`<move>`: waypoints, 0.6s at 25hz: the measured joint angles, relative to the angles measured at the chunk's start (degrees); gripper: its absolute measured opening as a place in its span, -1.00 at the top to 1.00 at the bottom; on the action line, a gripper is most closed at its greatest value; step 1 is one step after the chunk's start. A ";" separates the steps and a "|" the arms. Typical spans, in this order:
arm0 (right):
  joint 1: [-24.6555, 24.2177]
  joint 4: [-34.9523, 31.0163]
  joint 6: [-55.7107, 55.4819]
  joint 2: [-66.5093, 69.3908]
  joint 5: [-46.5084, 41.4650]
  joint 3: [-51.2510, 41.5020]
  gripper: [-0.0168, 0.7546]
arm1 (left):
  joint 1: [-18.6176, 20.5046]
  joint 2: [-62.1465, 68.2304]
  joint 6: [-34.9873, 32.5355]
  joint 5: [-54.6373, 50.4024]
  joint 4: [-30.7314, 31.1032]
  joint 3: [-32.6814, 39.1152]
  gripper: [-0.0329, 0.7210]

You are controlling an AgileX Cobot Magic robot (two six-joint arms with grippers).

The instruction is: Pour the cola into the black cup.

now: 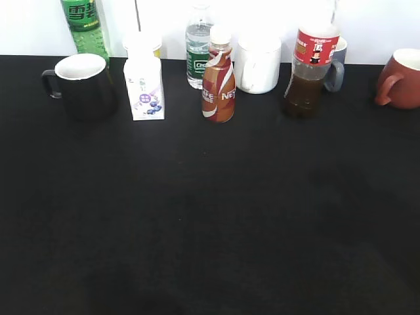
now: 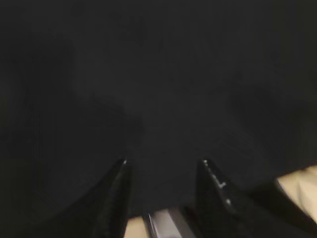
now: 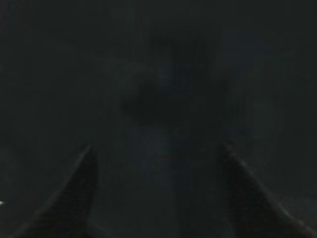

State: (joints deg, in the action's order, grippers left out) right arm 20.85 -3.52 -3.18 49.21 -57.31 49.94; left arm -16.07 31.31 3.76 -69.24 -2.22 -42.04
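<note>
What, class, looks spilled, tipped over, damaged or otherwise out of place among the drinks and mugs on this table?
Nothing stands out. The cola bottle, coffee bottle and black mug all stand upright in a row at the back of the black table, with no spill visible. Both grippers, left and right, are open over bare cloth.

only a few bits i can actually read: the orange-brown coffee bottle [image 1: 218,84] has white lettering like "cafe" and "ne" on its swirl. the green bottle [image 1: 84,25] carries big chinese characters. the cola [image 1: 310,71] label's white lettering is too blurry for me.
</note>
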 joint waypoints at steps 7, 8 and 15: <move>0.00 3.52 -0.51 -37.79 0.15 -19.56 -0.62 | 0.00 -21.80 0.00 3.49 5.11 9.14 -0.58; 0.00 3.52 -0.51 -39.71 -0.50 -20.01 -0.62 | 0.00 -21.80 0.00 4.35 4.61 10.43 -0.58; 0.00 1.81 -0.46 -40.34 -2.00 -21.03 -0.58 | 0.00 -21.86 0.00 8.14 2.22 12.23 -0.58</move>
State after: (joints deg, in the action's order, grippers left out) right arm 20.85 -1.70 -3.65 8.87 -59.31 28.92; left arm -16.07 9.44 3.76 -61.09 0.00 -29.81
